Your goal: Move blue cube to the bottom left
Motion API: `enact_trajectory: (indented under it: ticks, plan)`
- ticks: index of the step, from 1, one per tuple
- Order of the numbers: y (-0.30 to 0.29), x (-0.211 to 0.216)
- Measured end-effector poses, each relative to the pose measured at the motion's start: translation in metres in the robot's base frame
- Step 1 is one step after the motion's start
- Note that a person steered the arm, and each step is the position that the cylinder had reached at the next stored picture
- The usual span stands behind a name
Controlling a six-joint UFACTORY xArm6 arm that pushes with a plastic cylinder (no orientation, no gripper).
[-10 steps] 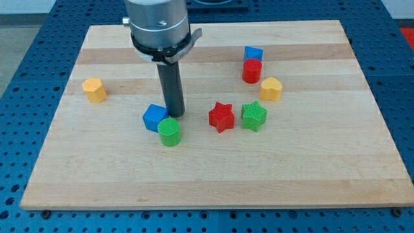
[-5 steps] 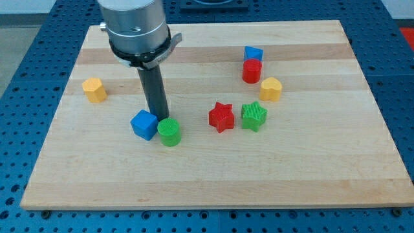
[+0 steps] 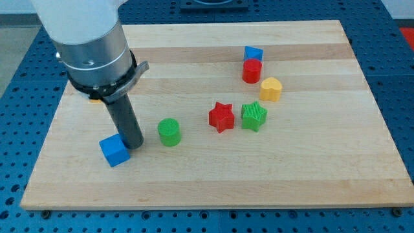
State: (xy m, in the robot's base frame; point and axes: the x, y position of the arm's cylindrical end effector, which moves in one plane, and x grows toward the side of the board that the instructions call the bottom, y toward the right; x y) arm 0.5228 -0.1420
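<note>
Tip (image 3: 133,145) touches blue cube (image 3: 115,151), right side.

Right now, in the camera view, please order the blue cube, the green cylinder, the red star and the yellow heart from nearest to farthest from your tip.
1. blue cube, touching my tip on its left.
2. green cylinder, just to the right.
3. red star, farther right.
4. yellow heart, farthest, upper right.

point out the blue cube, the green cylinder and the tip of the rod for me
blue cube (image 3: 114,151), camera view, on its top face.
green cylinder (image 3: 169,132), camera view, on its side wall.
my tip (image 3: 134,145), camera view, the rod's very end, touching the cube's right.
</note>
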Motion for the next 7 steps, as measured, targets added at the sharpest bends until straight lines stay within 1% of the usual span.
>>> enact_trajectory:
  ticks: [3,7]
  plan:
    - [-0.015,0.028]
    - [-0.062,0.038]
